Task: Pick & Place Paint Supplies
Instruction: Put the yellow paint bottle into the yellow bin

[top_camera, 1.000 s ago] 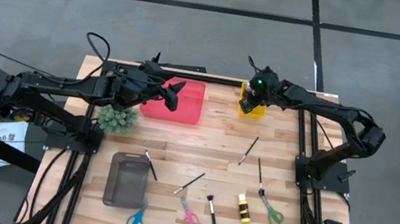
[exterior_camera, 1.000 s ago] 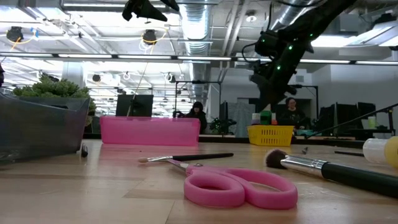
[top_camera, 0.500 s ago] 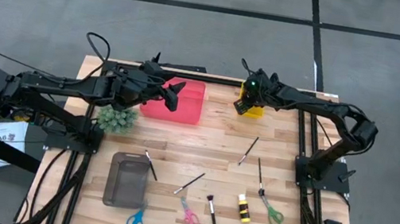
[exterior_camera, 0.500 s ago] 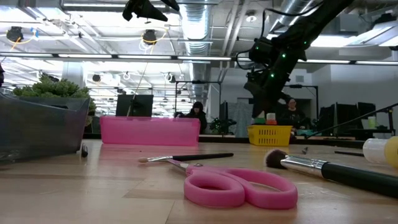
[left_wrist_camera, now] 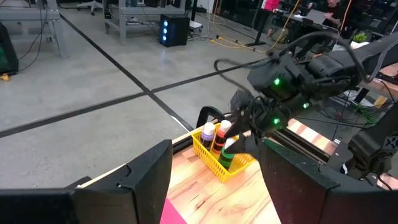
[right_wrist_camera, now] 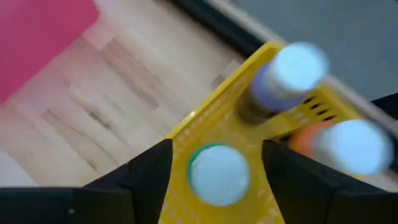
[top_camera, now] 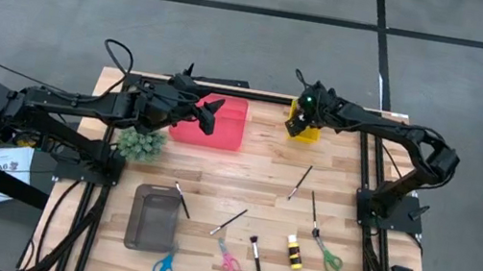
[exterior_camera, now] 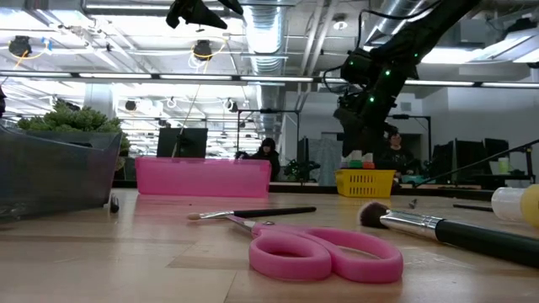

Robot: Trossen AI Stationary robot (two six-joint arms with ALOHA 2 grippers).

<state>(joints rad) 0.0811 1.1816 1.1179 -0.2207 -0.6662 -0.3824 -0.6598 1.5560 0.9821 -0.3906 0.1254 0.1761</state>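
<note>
**Right gripper above the yellow basket of paint bottles**

At the table's left, the left gripper point(top_camera: 209, 114) hangs in the air over the pink bin point(top_camera: 224, 123), its two fingers point(left_wrist_camera: 146, 180) spread wide with nothing between them. Just in front of that arm sits the fuzzy green plant point(top_camera: 141, 144), and nearer the front edge lies a grey tray point(top_camera: 153, 219) with blue scissors point(top_camera: 164, 265) beside it.

Across the middle of the wooden table point(top_camera: 215, 180) the loose supplies lie scattered: a thin brush point(top_camera: 183, 200) at the tray's corner, another brush point(top_camera: 229, 221), pink scissors point(top_camera: 228, 262), a thick makeup-style brush point(top_camera: 255, 256), two more thin brushes point(top_camera: 299, 182) toward the right, a yellow-and-black paint bottle point(top_camera: 295, 252) and green scissors point(top_camera: 329, 258).

At the back right stands the yellow basket point(top_camera: 303, 130). It holds three upright bottles: a purple one point(left_wrist_camera: 207, 135), an orange one point(left_wrist_camera: 222, 132) and a green one point(left_wrist_camera: 227, 151). The right gripper point(top_camera: 301, 116) is directly above the basket, its fingers point(right_wrist_camera: 149, 180) apart on either side of the green bottle's white cap point(right_wrist_camera: 217, 173), holding nothing.
</note>
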